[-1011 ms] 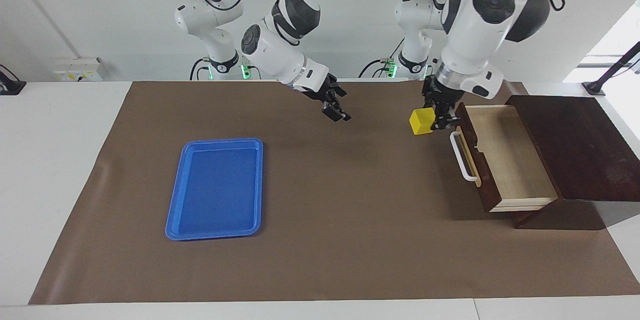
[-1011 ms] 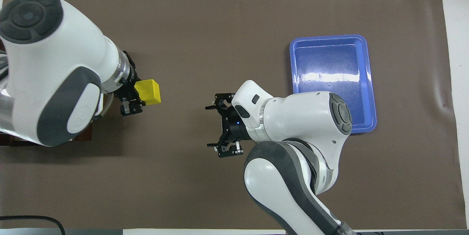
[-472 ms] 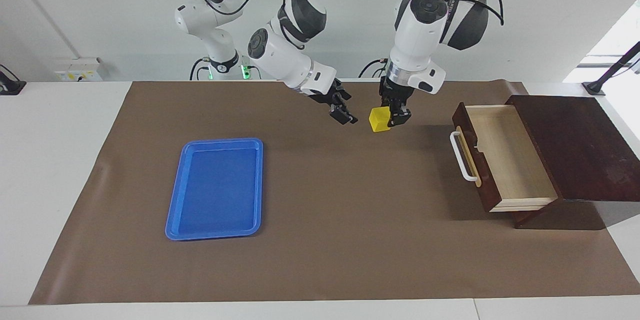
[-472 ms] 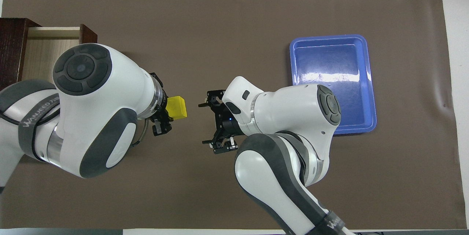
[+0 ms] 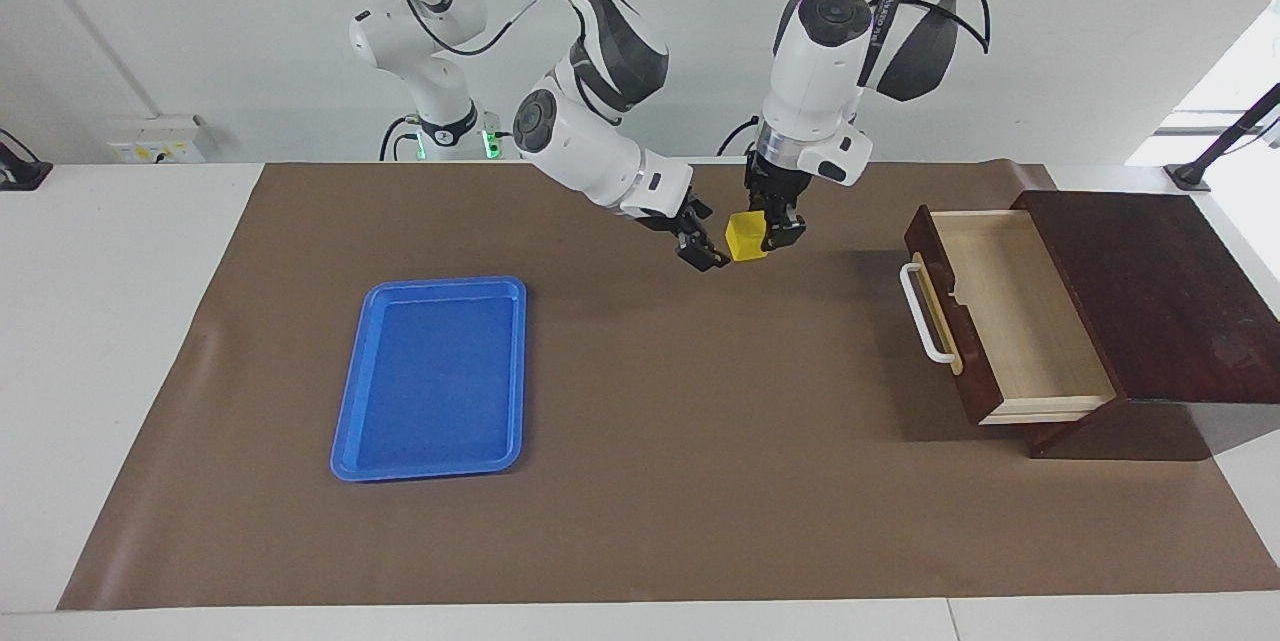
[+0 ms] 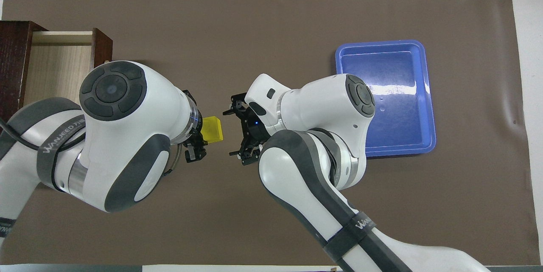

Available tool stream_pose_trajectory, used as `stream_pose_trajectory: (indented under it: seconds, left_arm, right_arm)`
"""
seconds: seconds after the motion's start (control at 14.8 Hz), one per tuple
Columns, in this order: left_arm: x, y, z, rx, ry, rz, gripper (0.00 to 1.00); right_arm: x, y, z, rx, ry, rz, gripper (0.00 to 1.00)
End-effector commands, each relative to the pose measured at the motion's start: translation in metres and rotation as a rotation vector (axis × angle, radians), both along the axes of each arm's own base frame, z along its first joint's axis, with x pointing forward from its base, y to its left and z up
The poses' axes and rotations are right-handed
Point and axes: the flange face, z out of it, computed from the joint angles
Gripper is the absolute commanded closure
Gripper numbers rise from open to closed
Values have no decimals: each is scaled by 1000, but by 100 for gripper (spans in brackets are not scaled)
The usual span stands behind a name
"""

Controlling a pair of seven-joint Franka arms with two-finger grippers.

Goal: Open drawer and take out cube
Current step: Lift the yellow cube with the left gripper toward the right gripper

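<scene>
My left gripper (image 5: 768,229) is shut on the small yellow cube (image 5: 744,237) and holds it in the air over the mat's middle, toward the robots' side. It also shows in the overhead view (image 6: 197,131) with the cube (image 6: 213,128) sticking out of it. My right gripper (image 5: 703,249) is open and faces the cube, with a narrow gap between them in the overhead view (image 6: 236,132). The drawer (image 5: 1020,313) stands pulled out of its dark wooden box (image 5: 1150,291), its pale inside bare and its white handle (image 5: 925,316) toward the table's middle.
A flat blue tray (image 5: 432,376) lies empty on the brown mat toward the right arm's end, also in the overhead view (image 6: 386,98). The open drawer (image 6: 59,68) sits at the left arm's end.
My left gripper has carried the cube from beside the drawer's front to over the mat's middle. My right gripper has moved toward it, and the gap between them has closed to a little.
</scene>
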Motion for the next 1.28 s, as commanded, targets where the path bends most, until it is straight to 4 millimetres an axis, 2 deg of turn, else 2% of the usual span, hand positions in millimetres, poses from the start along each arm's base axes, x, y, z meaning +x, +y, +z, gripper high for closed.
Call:
stream_pose_trajectory:
  seconds: [0.0, 0.4, 0.74, 1.08, 1.15, 1.21]
  left_arm:
    - [-10, 4, 3, -20, -11, 15, 100]
    - [-14, -3, 2, -22, -15, 5, 100]
    - [-14, -3, 2, -22, -15, 5, 100]
    - [-15, -3, 2, -23, -16, 5, 100]
    - [-14, -3, 2, -22, -15, 5, 100]
    - [-14, -3, 2, -22, -15, 5, 100]
  right_arm:
    - [10, 9, 2, 0, -14, 22, 0]
    - [8, 14, 7, 15, 23, -1, 0]
    - [-3, 30, 8, 42, 71, -28, 0]
    - [-3, 29, 7, 38, 73, -41, 0]
    - [-3, 30, 8, 41, 73, -43, 10]
    - [-4, 30, 8, 40, 75, -43, 27]
